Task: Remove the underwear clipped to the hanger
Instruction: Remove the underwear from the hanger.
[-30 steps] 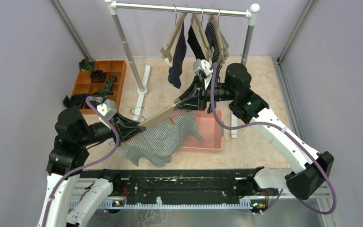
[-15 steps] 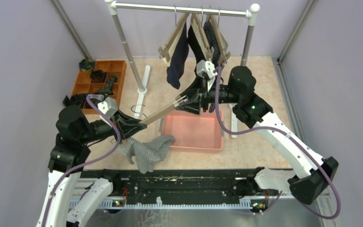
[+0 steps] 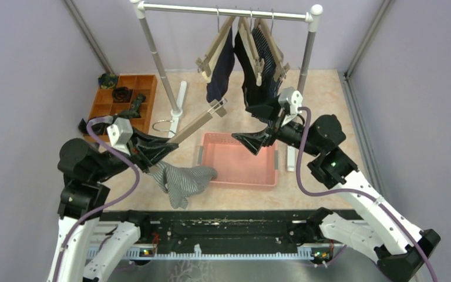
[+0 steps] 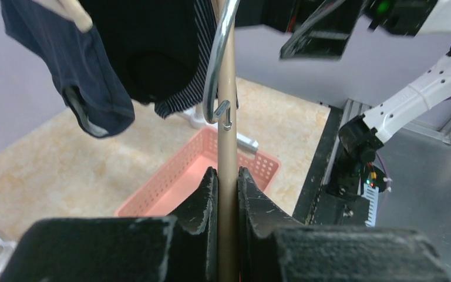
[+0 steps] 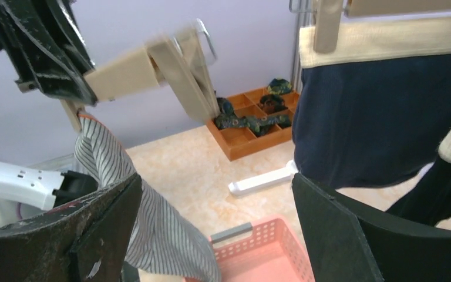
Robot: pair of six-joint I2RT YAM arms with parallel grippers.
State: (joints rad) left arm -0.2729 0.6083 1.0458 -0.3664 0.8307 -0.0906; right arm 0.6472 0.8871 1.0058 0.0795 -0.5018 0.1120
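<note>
My left gripper [image 3: 163, 147] [image 4: 228, 174] is shut on the bar of a wooden hanger [image 3: 197, 122] [image 4: 226, 123], which it holds slanted off the rack. The grey-white striped underwear [image 3: 182, 181] [image 5: 126, 194] dangles from the hanger's low end beside that gripper; the far clip [image 5: 179, 73] is bare. To the right, my right gripper [image 3: 242, 140] [image 5: 217, 235] stands open over the pink basket [image 3: 270, 176], holding nothing. Navy underwear [image 3: 220, 67] [image 5: 376, 111], black underwear [image 3: 248, 70] and navy striped underwear [image 3: 264, 50] hang clipped on the rack.
The white rack's left post [image 3: 160, 64] and foot [image 3: 177, 114] stand behind the held hanger. An orange compartment tray [image 3: 103, 100] [image 5: 252, 138] with dark rolled bundles sits at the back left. Purple walls close in both sides.
My right gripper opened and drew back to the right off the hanger's far clip. The striped underwear's right end fell free and now hangs bunched from the left end. The hanger swung left.
</note>
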